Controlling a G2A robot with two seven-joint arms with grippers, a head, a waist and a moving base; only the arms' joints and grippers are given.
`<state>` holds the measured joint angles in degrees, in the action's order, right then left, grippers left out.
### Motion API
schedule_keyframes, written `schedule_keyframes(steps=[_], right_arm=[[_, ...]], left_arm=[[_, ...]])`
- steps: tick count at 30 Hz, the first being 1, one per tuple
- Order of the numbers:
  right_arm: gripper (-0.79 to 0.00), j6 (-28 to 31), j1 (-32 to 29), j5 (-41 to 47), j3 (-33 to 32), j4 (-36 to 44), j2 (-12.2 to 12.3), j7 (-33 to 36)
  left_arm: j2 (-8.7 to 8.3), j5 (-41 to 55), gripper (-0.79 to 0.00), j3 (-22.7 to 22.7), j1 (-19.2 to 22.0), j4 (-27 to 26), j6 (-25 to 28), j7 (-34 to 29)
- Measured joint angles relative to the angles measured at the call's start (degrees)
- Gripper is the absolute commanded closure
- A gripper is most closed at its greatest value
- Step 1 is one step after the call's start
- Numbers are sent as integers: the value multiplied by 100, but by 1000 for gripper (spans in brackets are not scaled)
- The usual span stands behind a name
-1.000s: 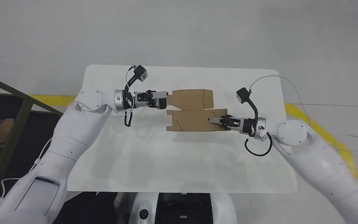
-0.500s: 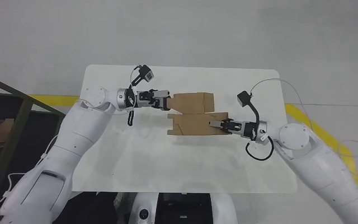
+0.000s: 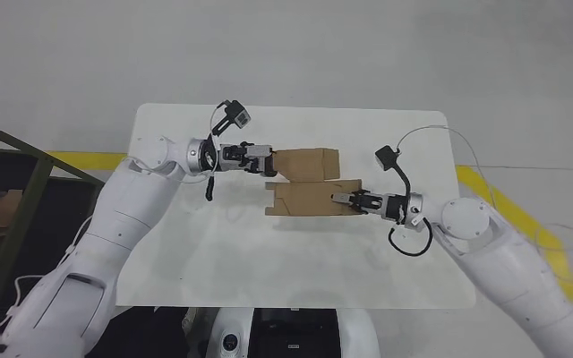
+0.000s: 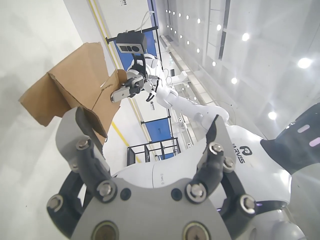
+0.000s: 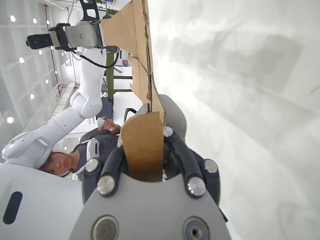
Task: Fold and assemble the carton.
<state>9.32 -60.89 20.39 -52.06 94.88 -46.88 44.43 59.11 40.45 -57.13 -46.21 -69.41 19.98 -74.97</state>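
A brown carton (image 3: 304, 179) is held half unfolded in the air above the middle of the white table (image 3: 179, 259). One panel is farther back, another nearer the front. My left gripper (image 3: 266, 163) is at the carton's left end. In the left wrist view the left gripper (image 4: 146, 126) is open, and a carton (image 4: 75, 88) flap edge rests against one finger (image 4: 80, 123). My right gripper (image 3: 345, 198) is shut on the right end of the front panel. A cardboard flap (image 5: 143, 146) runs between the right gripper's (image 5: 150, 116) fingers.
The table's right edge (image 3: 461, 224) is close behind the right arm. A dark green frame (image 3: 36, 170) stands off the table's left side, and a yellow floor line (image 3: 470, 179) runs past the right side. Bare tabletop lies in front of the carton.
The right gripper has drawn the front panel slightly toward the table's front. The left gripper has shifted a little to the right along the carton's left end.
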Motion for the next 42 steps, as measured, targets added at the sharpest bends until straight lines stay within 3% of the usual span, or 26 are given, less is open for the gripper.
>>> schedule_keyframes(steps=[15, 17, 19, 20, 30, 37, 42], right_arm=[[0, -53, -250, -291, -269, 341, -37, -64], [0, -58, -265, -314, -288, 357, -46, -65], [0, -67, -280, -339, -309, 369, -56, -63], [0, -71, -286, -347, -318, 372, -61, -60], [0, -99, -352, -437, -452, 398, -103, -12], [0, -123, -400, -521, -586, 425, -119, -9], [0, -156, -445, -589, -645, 474, -134, 24]], left_arm=[[143, -246, -785, 188, 178, 322, 20, 57], [146, -290, -659, 176, 177, 322, 27, 70], [150, -329, -431, 165, 169, 315, 20, 80], [152, -352, -382, 164, 165, 311, 13, 82], [164, -716, -200, 138, 159, 343, -171, 291], [153, -957, -120, 93, 115, 306, -380, 438], [157, -981, 0, 62, 95, 297, -417, 420]])
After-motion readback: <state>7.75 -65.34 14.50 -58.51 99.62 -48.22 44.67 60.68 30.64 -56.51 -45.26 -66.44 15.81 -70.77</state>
